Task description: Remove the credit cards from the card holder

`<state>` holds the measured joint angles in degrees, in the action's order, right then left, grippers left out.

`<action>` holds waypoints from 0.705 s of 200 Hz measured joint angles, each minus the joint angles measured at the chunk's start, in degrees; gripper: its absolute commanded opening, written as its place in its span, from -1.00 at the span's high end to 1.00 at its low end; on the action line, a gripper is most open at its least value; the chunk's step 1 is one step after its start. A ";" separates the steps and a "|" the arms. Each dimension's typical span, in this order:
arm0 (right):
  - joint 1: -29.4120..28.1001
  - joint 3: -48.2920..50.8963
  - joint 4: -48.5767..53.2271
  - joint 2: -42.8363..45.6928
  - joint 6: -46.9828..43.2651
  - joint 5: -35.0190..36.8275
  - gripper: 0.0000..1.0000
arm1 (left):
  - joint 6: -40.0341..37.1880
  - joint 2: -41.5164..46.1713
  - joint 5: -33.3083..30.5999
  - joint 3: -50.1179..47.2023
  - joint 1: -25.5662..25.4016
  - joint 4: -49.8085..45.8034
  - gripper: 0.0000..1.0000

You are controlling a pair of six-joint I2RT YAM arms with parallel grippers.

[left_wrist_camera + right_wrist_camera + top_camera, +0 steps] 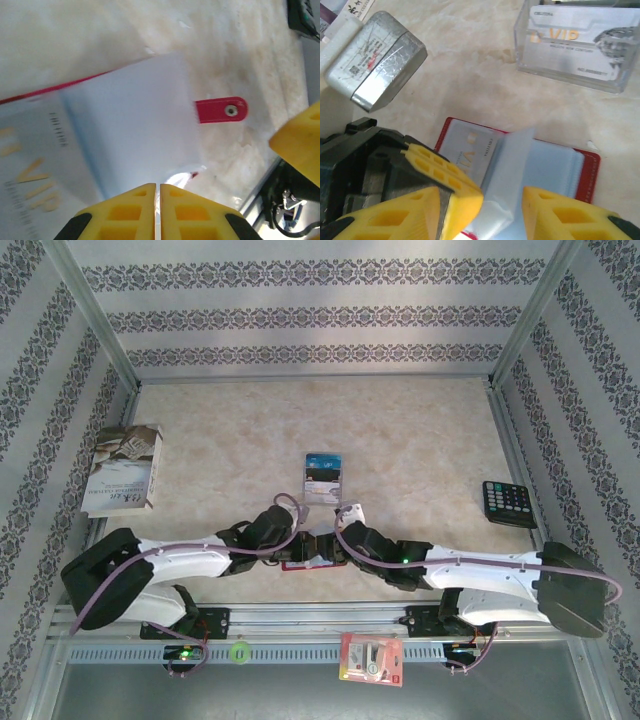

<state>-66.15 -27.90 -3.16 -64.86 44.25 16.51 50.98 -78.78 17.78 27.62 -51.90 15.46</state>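
The red card holder (580,165) lies open on the table near the front edge, under both grippers (300,566). Its snap tab (222,110) sticks out flat. A pale VIP credit card (470,150) sits in its left pocket. One clear pocket page (520,165) stands up from the spine. My left gripper (158,186) is shut on that page's lower edge. My right gripper (487,205) is open, its yellow fingers either side of the raised page, nothing pinched. More credit cards (323,473) stand in a clear stand (570,65) beyond.
A black calculator (510,502) lies at the right edge and a book (125,468) at the left. A red-and-white blister pack (370,658) sits on the front rail. The silver block (380,60) on the left wrist hangs close over the card holder.
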 measured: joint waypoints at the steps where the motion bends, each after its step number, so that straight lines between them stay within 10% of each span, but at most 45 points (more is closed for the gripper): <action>1: 0.00 0.07 0.04 0.07 0.04 0.02 0.07 | -0.02 -0.15 0.09 0.09 -0.07 0.02 0.71; 67: 0.00 3.45 3.21 5.33 2.14 3.23 0.12 | 0.37 -10.69 7.28 4.85 -2.49 2.21 0.40; 141: 1.95 2.51 1.25 0.42 1.42 -0.92 0.82 | 0.04 14.34 -2.51 -1.01 -1.31 -2.75 0.49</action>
<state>-64.20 -25.39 -1.91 -64.45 45.67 15.59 51.03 -64.45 15.27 26.61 -53.21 12.71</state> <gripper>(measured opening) 0.107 0.256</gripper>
